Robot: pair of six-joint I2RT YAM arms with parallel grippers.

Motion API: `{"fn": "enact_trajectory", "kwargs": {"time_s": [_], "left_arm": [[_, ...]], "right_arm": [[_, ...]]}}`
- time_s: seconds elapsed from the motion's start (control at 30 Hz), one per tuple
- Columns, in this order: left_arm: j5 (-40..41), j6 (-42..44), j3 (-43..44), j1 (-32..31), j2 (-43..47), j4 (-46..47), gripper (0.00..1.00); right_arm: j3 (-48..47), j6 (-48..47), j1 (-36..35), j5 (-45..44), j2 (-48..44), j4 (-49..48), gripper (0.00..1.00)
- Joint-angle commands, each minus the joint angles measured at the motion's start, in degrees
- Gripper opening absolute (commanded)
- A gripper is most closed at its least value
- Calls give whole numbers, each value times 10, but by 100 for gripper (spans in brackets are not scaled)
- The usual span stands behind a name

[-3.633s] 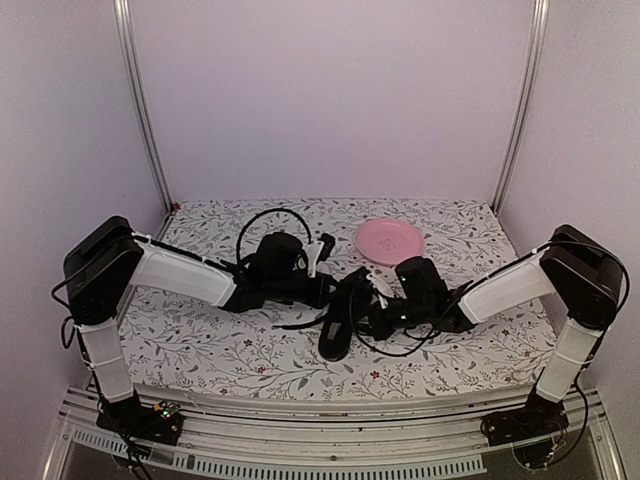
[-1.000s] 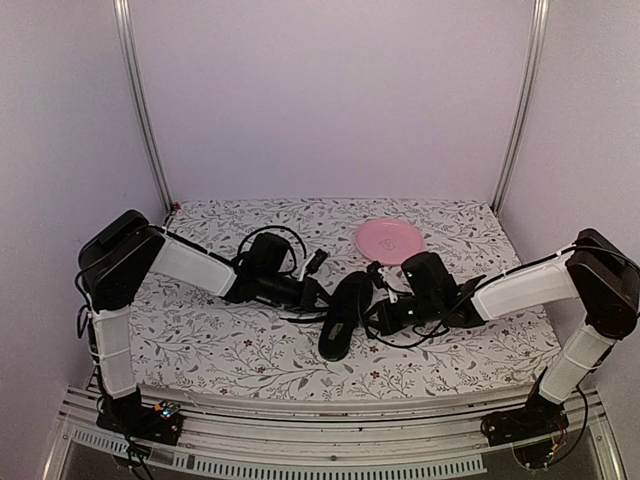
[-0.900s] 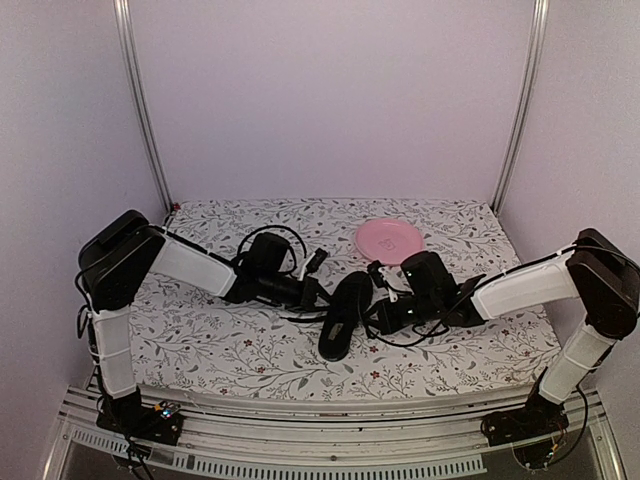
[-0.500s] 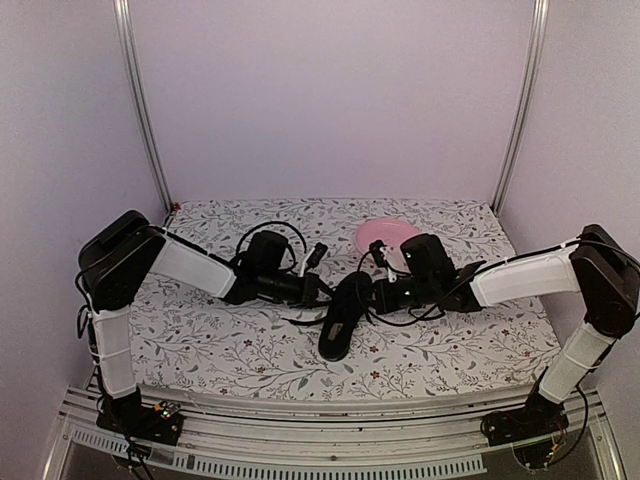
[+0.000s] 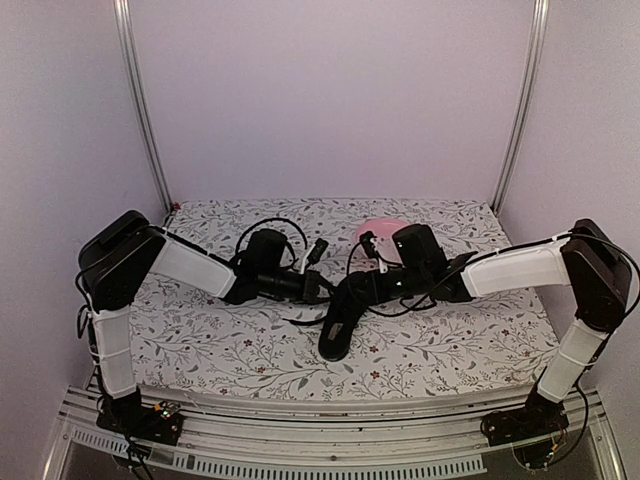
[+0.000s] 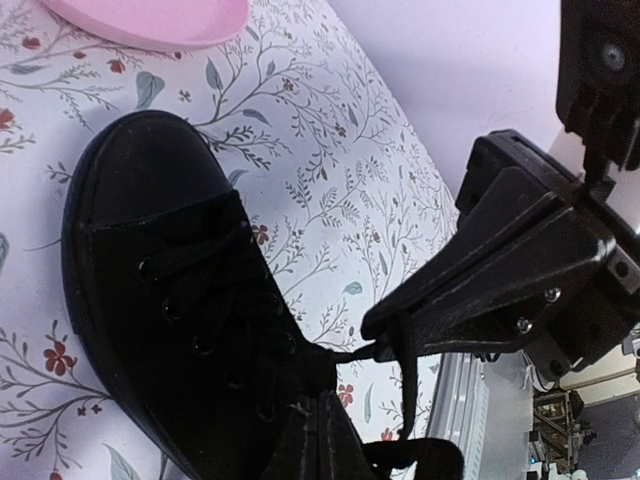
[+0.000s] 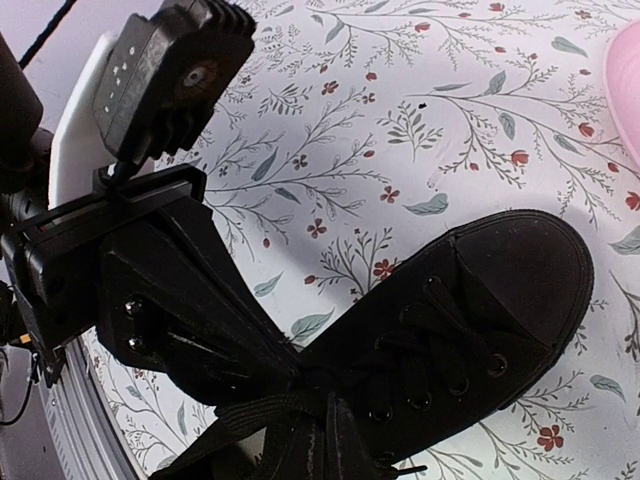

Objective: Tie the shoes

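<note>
The black shoe (image 5: 337, 328) lies mid-table, toe toward the back (image 6: 150, 260) (image 7: 480, 300). From the left, my left gripper (image 5: 318, 288) reaches the lace area; its fingers are pressed together (image 6: 320, 440) over the crossing of the laces. My right gripper (image 5: 362, 285) comes in from the right, jaws shut (image 7: 335, 440). In the left wrist view, the right gripper's tip pinches a thin black lace (image 6: 402, 345) that hangs down from it. A flat lace strand (image 7: 250, 412) runs across the right wrist view, between the left gripper's body (image 7: 170, 290) and my own fingers.
A pink plate (image 5: 378, 227) sits behind the shoe, mostly covered by the right arm (image 5: 510, 270); its rim also shows in both wrist views (image 6: 150, 15) (image 7: 625, 90). Cables loop over the left arm (image 5: 265, 235). White walls with metal posts enclose the flowered tabletop (image 5: 230, 345).
My right gripper has swung toward the back, up against the shoe's laces and over the plate. The left gripper has closed and stayed beside the shoe.
</note>
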State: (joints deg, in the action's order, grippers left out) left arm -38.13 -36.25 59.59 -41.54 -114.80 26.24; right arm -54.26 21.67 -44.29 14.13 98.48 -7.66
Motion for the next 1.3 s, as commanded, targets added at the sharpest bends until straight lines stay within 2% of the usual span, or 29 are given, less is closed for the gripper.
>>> {"fn": "enact_trajectory", "kwargs": {"time_s": [0.0,0.4,1.0,1.17,1.27], "left_arm": [[-2,7,-1,3,3,26,0],[-13,4,-8,3,2,40,0],[-57,-11,-40,5,9,95,0],[-17,-5,-49,22,40,74,25],[9,1,-48,34,53,45,32]], "right_arm": [[-13,-17,-8,32,14,14,2],[-22,-3,-22,56,49,5,2],[-20,41,-22,29,80,-7,2],[-13,42,-22,31,77,-9,2],[-11,40,-22,31,75,-12,2]]}}
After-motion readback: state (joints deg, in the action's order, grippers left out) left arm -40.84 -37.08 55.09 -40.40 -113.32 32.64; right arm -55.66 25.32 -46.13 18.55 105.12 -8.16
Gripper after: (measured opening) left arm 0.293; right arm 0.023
